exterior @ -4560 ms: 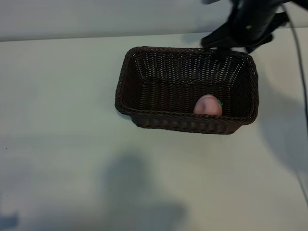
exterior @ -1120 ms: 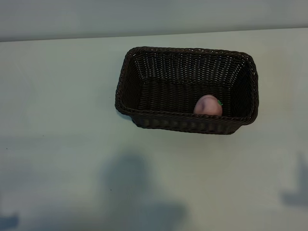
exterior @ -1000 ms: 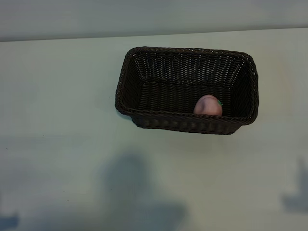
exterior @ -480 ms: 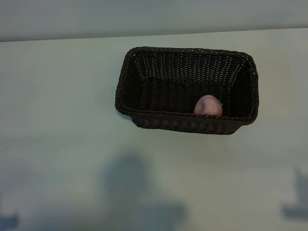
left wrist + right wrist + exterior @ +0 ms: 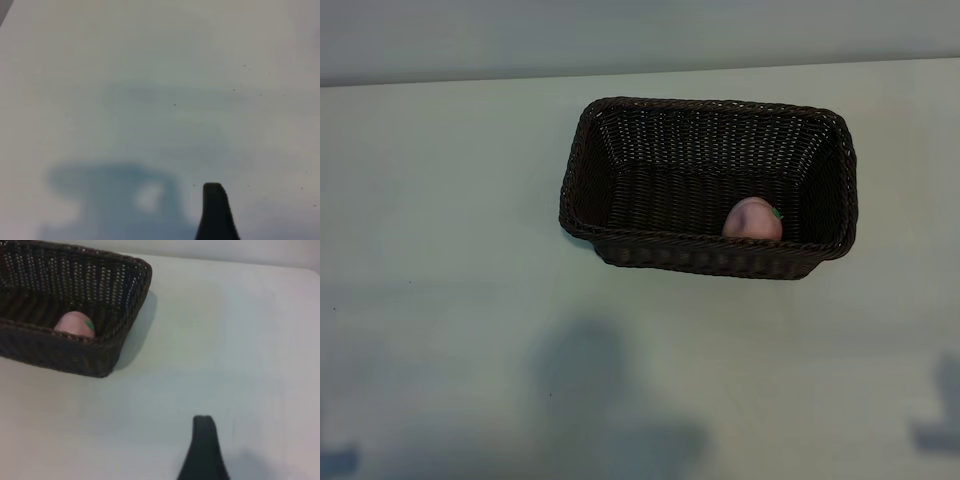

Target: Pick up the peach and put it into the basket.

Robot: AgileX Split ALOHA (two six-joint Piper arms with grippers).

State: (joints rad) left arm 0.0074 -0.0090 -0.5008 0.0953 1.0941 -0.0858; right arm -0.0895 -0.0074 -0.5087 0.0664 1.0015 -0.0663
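Peach (image 5: 752, 219) lies inside the basket (image 5: 708, 256), low against the long wall nearest the arms and toward the right end, its small green leaf pointing right. The basket stands on the pale table (image 5: 440, 250) with neither arm over it in the exterior view. Each wrist view shows just one dark fingertip, the left gripper's (image 5: 215, 212) above bare table and the right gripper's (image 5: 202, 450) well clear of the basket's corner; both sets of fingers are spread and empty.
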